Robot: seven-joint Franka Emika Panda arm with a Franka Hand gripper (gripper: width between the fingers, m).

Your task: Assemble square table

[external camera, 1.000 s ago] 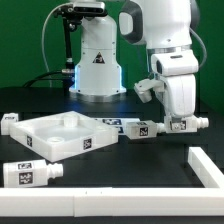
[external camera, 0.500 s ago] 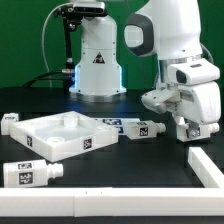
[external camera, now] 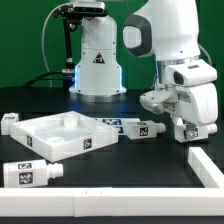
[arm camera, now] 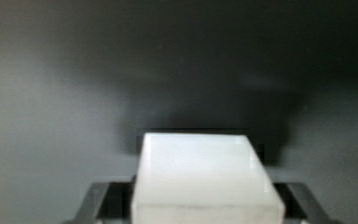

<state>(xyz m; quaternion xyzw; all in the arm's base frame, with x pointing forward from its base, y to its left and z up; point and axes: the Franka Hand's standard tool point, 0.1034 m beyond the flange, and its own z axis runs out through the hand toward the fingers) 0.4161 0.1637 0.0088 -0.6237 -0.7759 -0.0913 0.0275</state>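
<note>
Arm (external camera: pixel 175 40) farther toward exterior view's right, fingers (arm camera: pixel 108 203) tight on flat-lying leg (external camera: pixel 193 130)

The tray (external camera: pixel 40 140) is showing white against the black table (external camera: pixel 130 165), the leg (external camera: pixel 152 128) at its three o'clock is wearing black-and-white square tags (external camera: pixel 141 129), and the wall (external camera: pixel 110 205) at six o'clock is gleaming white.

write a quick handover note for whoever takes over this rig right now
The pincer is closed on the held leg, at the exterior view's right.
The tabletop lies flat, rim up, with no legs fitted.
Loose on the table: the right leg by the tabletop's corner, the front leg, and the far-left leg.
Done: one leg grasped.
Left: fit every leg into the tabletop.
</note>
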